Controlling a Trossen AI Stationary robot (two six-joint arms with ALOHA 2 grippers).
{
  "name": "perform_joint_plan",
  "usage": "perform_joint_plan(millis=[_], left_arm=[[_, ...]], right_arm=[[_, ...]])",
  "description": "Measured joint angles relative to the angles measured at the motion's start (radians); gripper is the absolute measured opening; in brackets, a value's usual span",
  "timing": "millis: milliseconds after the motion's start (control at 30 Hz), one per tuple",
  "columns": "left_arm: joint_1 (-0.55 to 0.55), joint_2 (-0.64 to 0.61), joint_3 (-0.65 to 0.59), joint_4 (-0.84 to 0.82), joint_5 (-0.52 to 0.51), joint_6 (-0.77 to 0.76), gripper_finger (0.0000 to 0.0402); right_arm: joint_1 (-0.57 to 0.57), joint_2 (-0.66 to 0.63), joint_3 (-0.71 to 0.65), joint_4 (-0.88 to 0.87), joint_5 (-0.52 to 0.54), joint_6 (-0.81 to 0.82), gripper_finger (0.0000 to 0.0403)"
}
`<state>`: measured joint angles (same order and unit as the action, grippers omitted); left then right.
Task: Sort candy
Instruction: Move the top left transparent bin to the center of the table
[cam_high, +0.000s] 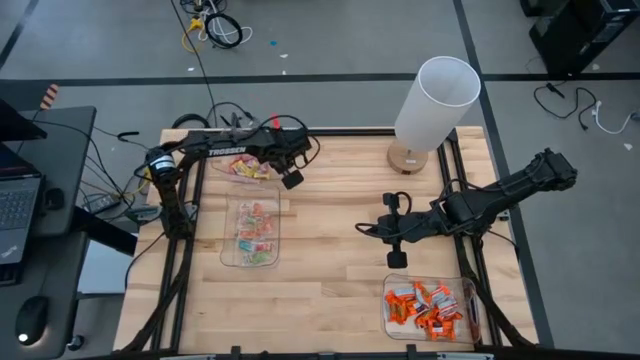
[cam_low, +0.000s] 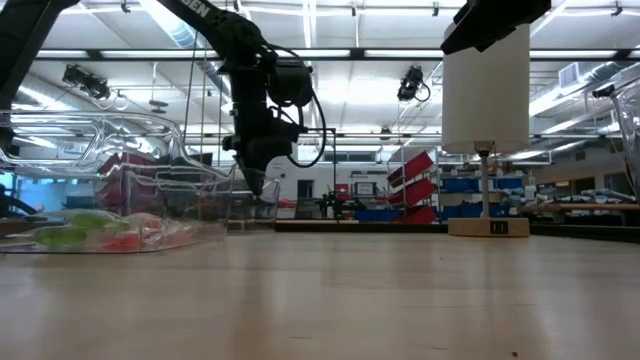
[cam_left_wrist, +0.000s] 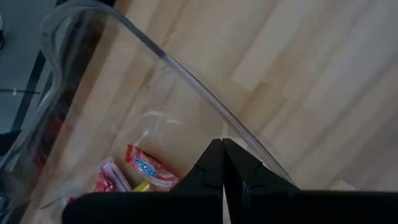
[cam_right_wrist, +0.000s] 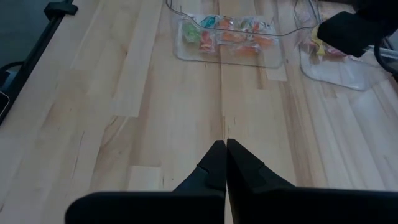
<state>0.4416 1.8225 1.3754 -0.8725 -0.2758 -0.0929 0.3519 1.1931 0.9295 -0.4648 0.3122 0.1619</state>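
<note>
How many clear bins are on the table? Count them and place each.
3. One bin lies at the far left, under the left arm; one is just in front of it; one, holding orange candy, is near right.

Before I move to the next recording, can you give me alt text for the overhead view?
Three clear bins of sorted candy sit on a wooden table: pink and yellow sweets at the far left, green and red sweets just below, orange sweets at lower right. The left end effector hovers shut beside the pink bin; the right end effector is shut over bare wood.
</note>
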Motion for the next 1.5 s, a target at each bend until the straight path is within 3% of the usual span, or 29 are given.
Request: perform_joint_plan(millis=[667,1100,1500], left_arm=[[-0.145,0.0,0.001,0.033,0.056,0.013,0.0],[-0.134,0.0,0.106,0.131,-0.098,0.015,0.0],[-0.093,0.0,0.106,0.13,0.019,0.036,0.0]], right_arm=[[0.0,0.0,0.0,0.001,0.0,0.011,0.0],[-0.015,0.0,0.0,0.02,0.001,0.012,0.0],[-0.015,0.0,0.0,0.019,-0.01,0.019,0.0]])
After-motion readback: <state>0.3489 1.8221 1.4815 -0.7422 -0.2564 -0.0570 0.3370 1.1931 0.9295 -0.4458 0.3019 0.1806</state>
